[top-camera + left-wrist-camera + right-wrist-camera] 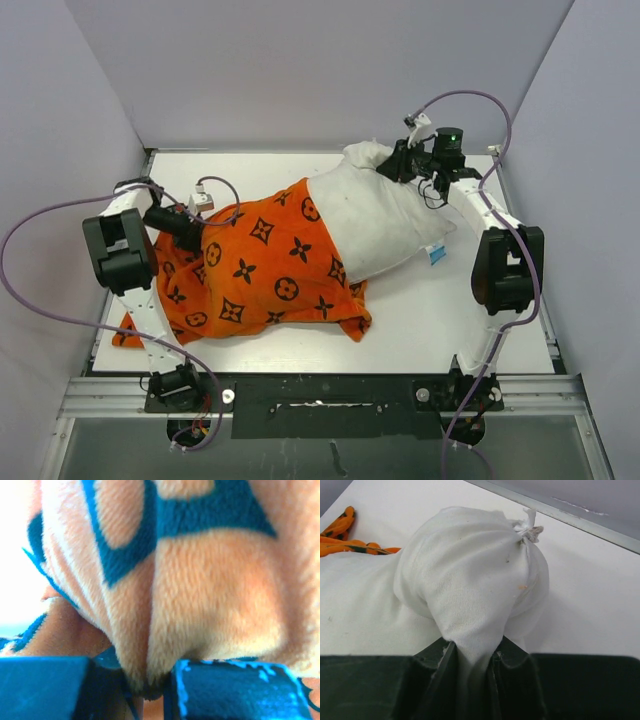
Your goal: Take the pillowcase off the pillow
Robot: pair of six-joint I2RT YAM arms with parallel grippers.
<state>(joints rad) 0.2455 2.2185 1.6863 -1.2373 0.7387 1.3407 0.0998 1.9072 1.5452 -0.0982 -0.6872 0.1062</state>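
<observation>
Left gripper (150,689) on pillowcase (215,605), pillow (382,222) half-hidden.

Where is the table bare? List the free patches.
Bare table lies near-right, between pillow, pillowcase hem and right arm. Another strip runs along the far edge behind the pillowcase. Left and centre are crowded.

Orange plush pillowcase (265,265) with black flower prints is bunched over the off-white pillow (375,215) on my left. The pillow's other half lies bare, far right.
</observation>
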